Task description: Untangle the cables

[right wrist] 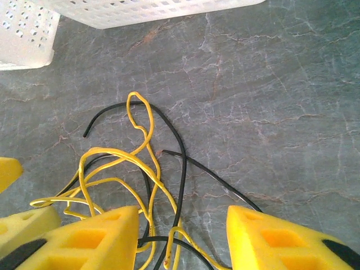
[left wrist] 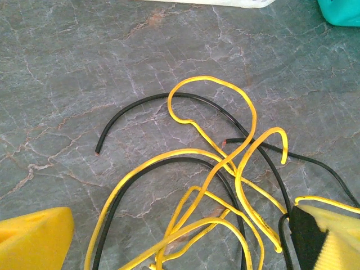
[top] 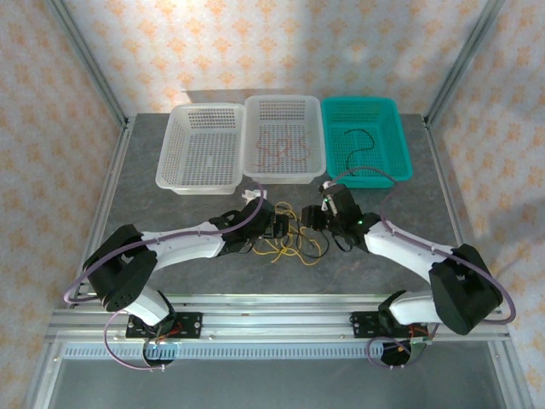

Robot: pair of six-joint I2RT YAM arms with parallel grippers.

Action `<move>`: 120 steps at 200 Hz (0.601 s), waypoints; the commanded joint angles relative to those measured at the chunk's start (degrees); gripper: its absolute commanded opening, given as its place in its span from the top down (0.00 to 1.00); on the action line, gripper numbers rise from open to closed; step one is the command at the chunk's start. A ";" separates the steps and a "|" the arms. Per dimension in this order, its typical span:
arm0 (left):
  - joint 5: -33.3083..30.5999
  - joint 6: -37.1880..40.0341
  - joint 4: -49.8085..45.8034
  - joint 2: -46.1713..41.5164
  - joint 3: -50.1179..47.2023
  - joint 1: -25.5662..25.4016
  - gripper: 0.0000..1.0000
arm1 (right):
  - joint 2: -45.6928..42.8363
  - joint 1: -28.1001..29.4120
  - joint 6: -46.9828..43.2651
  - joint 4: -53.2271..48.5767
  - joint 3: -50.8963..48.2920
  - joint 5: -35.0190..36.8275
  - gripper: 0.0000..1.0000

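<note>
Cables [top: 294, 245]: yellow and black, loosely tangled, lying on the grey tabletop [top: 153, 213] toward the middle of its near edge, between both tools.
Left tool [left wrist: 180, 242]: fingers spread wide, gripping nothing, tangle beneath.
Right tool [right wrist: 183, 230]: fingers apart, straddling strands, pinching none.
Far edge, in a row: left white basket [top: 174, 149]; middle white basket [top: 285, 100] holding a reddish cable [top: 285, 150]; green basket [top: 402, 149] holding a black cable [top: 362, 145].

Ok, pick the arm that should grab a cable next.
Right, probably. The right gripper, partly open, straddles just a black cable and a yellow cable, ready to pinch; the left gripper stands wide open across the whole tangle.
</note>
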 commanded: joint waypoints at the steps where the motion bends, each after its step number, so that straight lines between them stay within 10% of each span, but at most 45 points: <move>1: -1.25 -0.62 0.55 0.81 -0.84 -0.47 0.01 | 0.56 0.30 1.22 1.60 -1.13 -0.77 0.56; 120: -1.43 -0.88 1.25 1.97 -1.08 -1.01 0.01 | 4.17 2.98 2.20 2.08 -2.11 -0.79 0.61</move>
